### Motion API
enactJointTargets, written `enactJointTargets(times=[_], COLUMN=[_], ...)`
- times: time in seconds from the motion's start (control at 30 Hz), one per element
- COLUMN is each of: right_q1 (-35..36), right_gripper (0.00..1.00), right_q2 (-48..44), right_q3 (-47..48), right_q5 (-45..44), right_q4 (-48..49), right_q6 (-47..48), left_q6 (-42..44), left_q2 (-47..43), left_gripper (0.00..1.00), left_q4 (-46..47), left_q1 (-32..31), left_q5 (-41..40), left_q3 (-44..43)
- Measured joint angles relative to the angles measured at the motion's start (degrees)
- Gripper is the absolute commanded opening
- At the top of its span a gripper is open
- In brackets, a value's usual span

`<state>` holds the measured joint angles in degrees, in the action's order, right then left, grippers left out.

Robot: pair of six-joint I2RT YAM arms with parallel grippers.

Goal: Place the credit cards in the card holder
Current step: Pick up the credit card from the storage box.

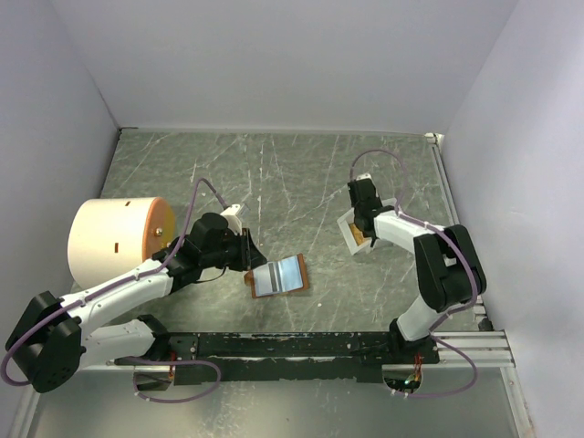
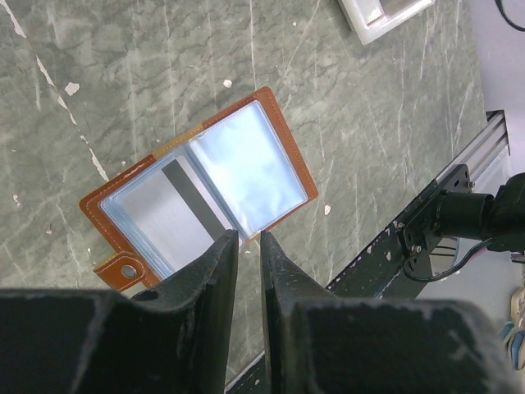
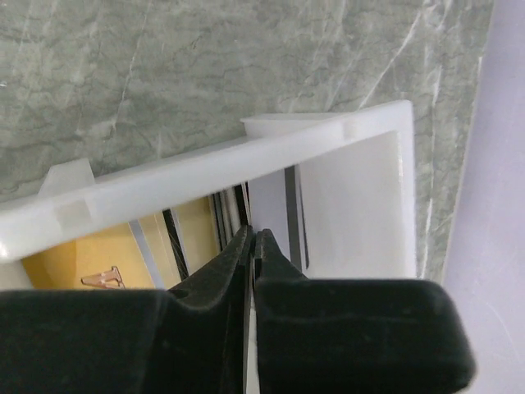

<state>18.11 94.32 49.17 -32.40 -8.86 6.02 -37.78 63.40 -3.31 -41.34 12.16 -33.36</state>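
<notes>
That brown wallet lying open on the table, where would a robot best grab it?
Probably the snap strap jutting from the card holder's corner, approached from above with jaws astride it: the holder lies flat and open, so little else sticks out.

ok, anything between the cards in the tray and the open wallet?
Nothing visible lies between the white tray and the open card holder. The credit cards must clear the tray's wall, and the left gripper sits at the holder's edge.

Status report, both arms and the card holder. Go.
Left fingers slightly apart at edge of open card holder. Right fingers shut among credit cards in white tray, grip unconfirmed. Nothing blocking it.
</notes>
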Motion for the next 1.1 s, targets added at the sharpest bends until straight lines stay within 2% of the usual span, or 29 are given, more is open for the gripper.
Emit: enactJointTargets(times=[0.33, 1.1], right_q1=[0.46, 0.66], right_gripper=[0.00, 0.00], right_q2=[-8.79, -14.34], right_q3=[1.18, 4.87], right_q5=[1.95, 4.61], right_q4=[-4.07, -11.34], right_q6=[-0.33, -4.31], left_q6=[-0.04, -1.86], left_q2=[0.00, 0.37], left_gripper=[0.28, 0.28], left_q4=[0.02, 0.04], left_q1=[0.02, 0.02], left_q5=[0.02, 1.09], left_q3=[0.00, 0.00])
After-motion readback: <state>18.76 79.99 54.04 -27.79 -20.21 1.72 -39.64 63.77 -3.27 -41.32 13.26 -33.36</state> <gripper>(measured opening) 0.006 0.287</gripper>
